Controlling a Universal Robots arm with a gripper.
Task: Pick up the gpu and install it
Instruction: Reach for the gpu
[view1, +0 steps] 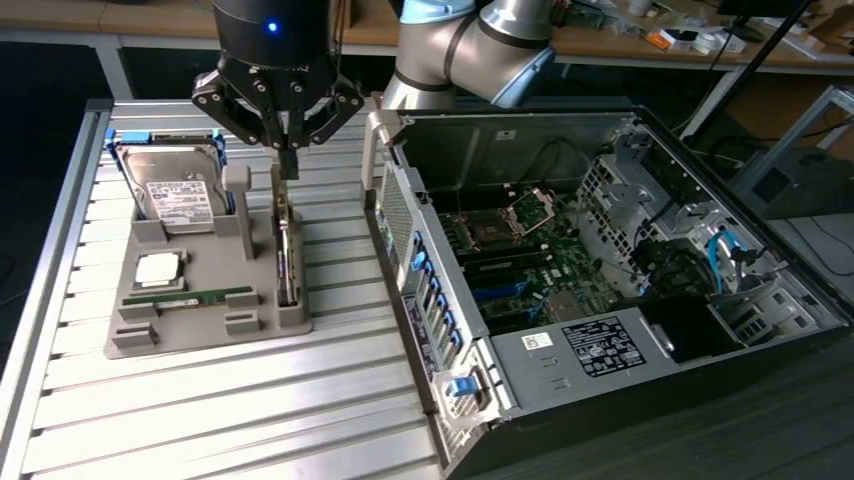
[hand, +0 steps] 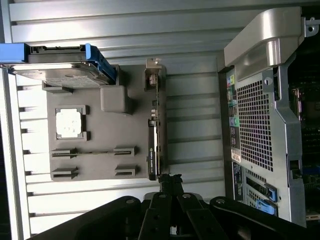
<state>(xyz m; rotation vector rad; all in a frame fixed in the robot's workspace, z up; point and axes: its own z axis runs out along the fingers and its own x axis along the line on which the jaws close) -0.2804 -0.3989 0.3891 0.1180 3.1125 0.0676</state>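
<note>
Worktop: ribbed silver metal worktop (view1: 200, 400) beneath me.
Gpu: thin dark silver-bracketed gpu (view1: 284, 245), on edge in grey plastic holder (view1: 200, 320).
Claw: my claw (view1: 287, 168), fingers together, at the gpu's end.

A ribbed aluminium tabletop (view1: 200, 410) carries a grey parts holder (view1: 200, 338) lying flat on its slats. Just beside the holder, toward the exterior view's right, stands an open computer case (view1: 507, 150).
</note>
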